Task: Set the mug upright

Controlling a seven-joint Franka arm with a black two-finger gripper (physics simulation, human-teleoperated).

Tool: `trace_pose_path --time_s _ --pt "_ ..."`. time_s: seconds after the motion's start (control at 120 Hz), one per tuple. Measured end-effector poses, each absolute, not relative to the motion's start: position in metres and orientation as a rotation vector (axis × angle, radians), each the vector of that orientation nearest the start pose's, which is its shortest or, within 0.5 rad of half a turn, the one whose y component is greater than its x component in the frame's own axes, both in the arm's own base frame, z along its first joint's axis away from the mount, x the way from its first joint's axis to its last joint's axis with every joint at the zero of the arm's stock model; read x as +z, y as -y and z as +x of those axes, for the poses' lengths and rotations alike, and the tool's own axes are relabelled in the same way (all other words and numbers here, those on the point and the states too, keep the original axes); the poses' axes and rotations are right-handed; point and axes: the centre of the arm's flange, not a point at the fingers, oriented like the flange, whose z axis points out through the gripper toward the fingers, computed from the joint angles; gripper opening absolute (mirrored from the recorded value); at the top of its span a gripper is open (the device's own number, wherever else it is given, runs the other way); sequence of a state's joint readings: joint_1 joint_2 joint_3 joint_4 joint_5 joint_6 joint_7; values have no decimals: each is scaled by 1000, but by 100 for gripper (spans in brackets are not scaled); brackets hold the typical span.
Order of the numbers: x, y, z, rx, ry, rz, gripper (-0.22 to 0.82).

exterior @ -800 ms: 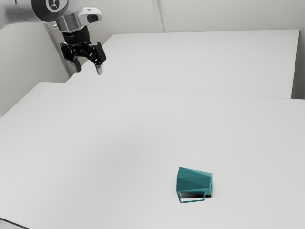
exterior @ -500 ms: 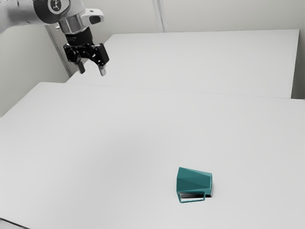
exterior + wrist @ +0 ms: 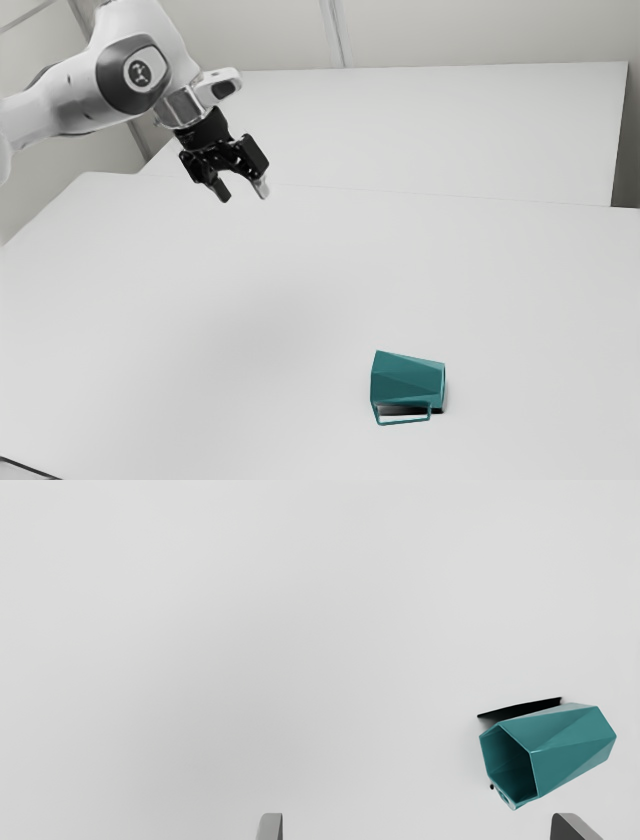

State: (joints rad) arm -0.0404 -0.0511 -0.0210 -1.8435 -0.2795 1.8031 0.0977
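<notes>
Well, the gripper (image 3: 243,192) is open, its two fingers standing wide apart with nothing held between them; it hangs in the air above the table (image 3: 250,290), tilted rather than pointing straight down, over toward the exterior view's upper left; behind it the white arm (image 3: 60,110), with its dark round joint cover (image 3: 139,73), comes in from the exterior view's left; the mug (image 3: 408,382), teal and faceted, lies on its side on the table, well apart from the gripper, lower and toward the exterior view's right; its handle (image 3: 402,422), a thin angular loop, shows along the mug's lower edge in the exterior view, with a dark patch between loop and body; seen from the wrist, the mug's open mouth (image 3: 512,765) is exposed, the inside dark, and the mug lies nearer the finger with the dark inner face, out beyond its tip; farther off, past the table's far edge, stretches another pale surface (image 3: 430,125), with a light wall (image 3: 480,30) behind it.
</notes>
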Motion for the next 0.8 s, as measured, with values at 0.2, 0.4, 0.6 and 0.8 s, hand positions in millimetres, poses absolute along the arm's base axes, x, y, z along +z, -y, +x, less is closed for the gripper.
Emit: trace_pose_path --time_s 0.2,0.4,0.6,0.8 --pt "495 83 538 -34 -216 -3575 58" --pt "453 84 523 -62 -207 -3726 58" --pt "422 94 507 -87 -297 -3797 58" --pt "395 118 491 -111 -439 -3842 58"
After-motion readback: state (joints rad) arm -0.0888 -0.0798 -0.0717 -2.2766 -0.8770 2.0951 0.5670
